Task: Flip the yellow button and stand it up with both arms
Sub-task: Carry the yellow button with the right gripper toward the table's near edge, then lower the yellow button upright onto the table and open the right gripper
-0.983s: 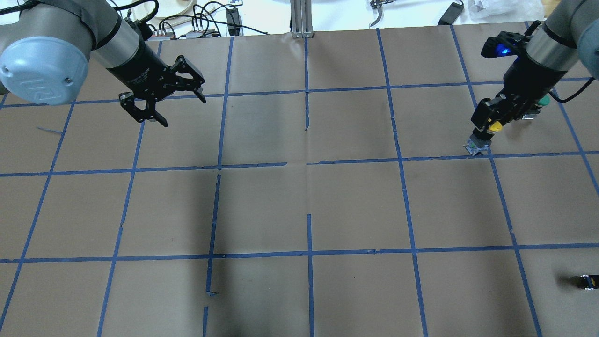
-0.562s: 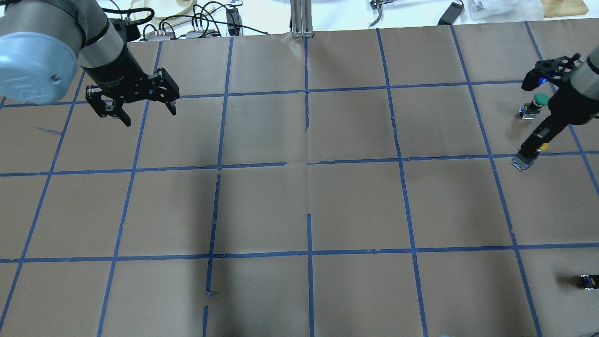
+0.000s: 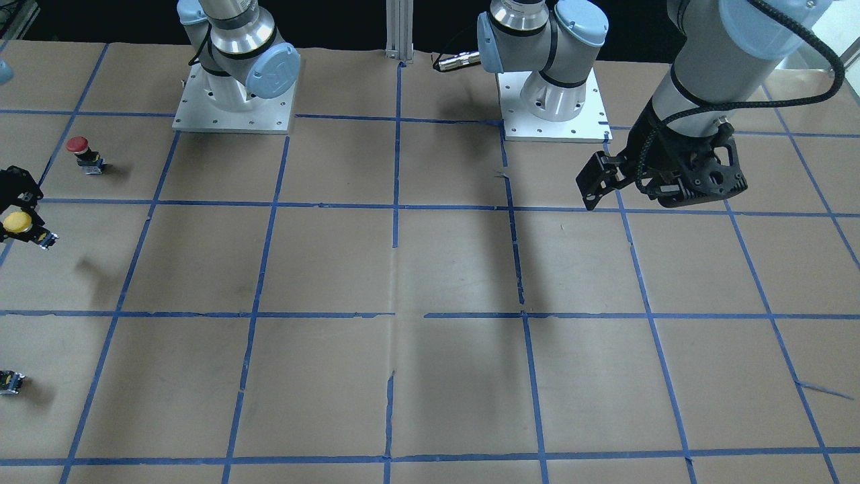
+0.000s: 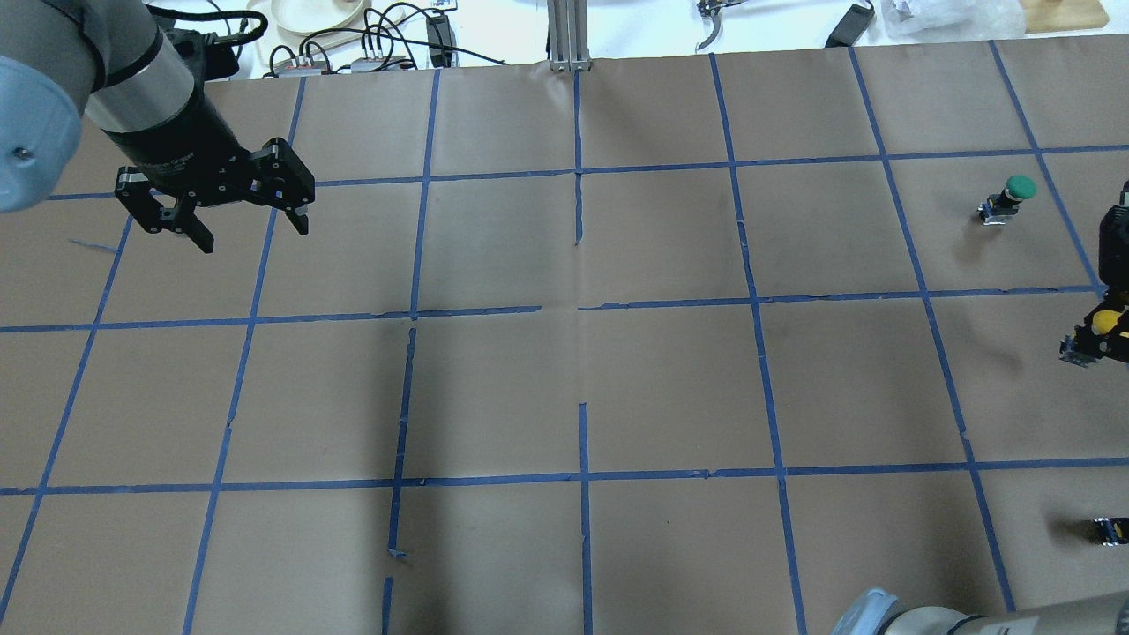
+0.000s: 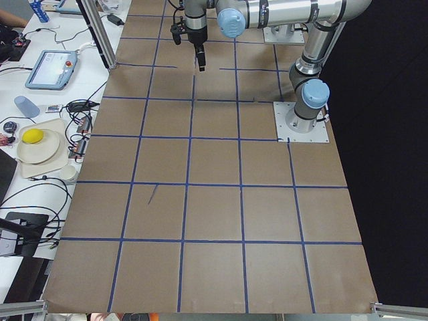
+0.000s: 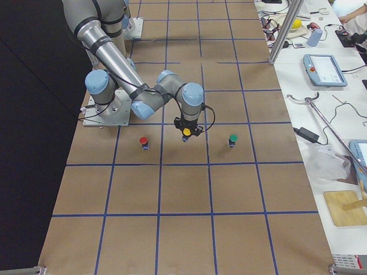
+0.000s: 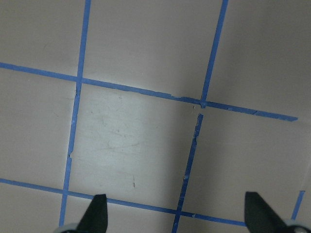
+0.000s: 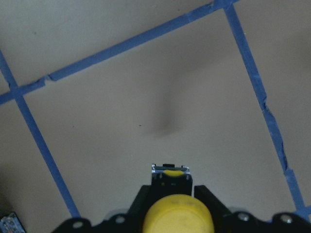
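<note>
The yellow button (image 4: 1104, 323) hangs in my right gripper (image 4: 1113, 339) over the table's right side, tilted, with its grey-white block (image 4: 1072, 349) pointing away from the gripper. It is off the paper and casts a shadow. In the right wrist view the yellow cap (image 8: 177, 218) sits between the two black fingers (image 8: 141, 200). It also shows in the front view (image 3: 17, 222) and the right side view (image 6: 185, 132). My left gripper (image 4: 254, 236) is open and empty above the far left of the table, and also shows in the left wrist view (image 7: 177, 213).
A green-capped button (image 4: 1014, 194) stands far right, beyond the yellow one. A red-capped button (image 3: 80, 149) stands nearer the robot base. Blue tape lines grid the brown paper.
My right gripper has carried the yellow button to the right and nearer the robot, away from the green button. My left gripper has moved left, still open.
</note>
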Controlling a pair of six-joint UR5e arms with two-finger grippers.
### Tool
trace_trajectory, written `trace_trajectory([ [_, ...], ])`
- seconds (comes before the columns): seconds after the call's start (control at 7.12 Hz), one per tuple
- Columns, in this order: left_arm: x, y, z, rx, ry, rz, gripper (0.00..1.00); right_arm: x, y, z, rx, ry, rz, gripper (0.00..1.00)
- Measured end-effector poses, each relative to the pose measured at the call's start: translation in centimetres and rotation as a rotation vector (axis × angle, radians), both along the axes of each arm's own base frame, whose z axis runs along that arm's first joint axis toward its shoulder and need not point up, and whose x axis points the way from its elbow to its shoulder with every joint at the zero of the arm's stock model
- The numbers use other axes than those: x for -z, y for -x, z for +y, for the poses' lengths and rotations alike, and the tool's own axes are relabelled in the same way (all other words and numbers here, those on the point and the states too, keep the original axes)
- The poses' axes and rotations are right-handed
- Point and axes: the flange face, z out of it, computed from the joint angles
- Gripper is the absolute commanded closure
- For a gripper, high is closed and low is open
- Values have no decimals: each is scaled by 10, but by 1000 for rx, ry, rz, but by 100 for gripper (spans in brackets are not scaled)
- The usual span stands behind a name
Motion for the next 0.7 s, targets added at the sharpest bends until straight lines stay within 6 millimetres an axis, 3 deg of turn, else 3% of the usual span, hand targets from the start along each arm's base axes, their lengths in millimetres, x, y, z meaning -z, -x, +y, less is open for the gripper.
trace_trajectory([
  [0.42,11,19,-12,71,8,-10,0,24,13,19,-166,72,-50,83],
  [0.56,12,31,-11,100,8,-13,0,33,11,21,-195,93,-57,65],
  [0.7,13,39,-9,118,6,-15,0,41,10,22,-209,96,-62,1],
])
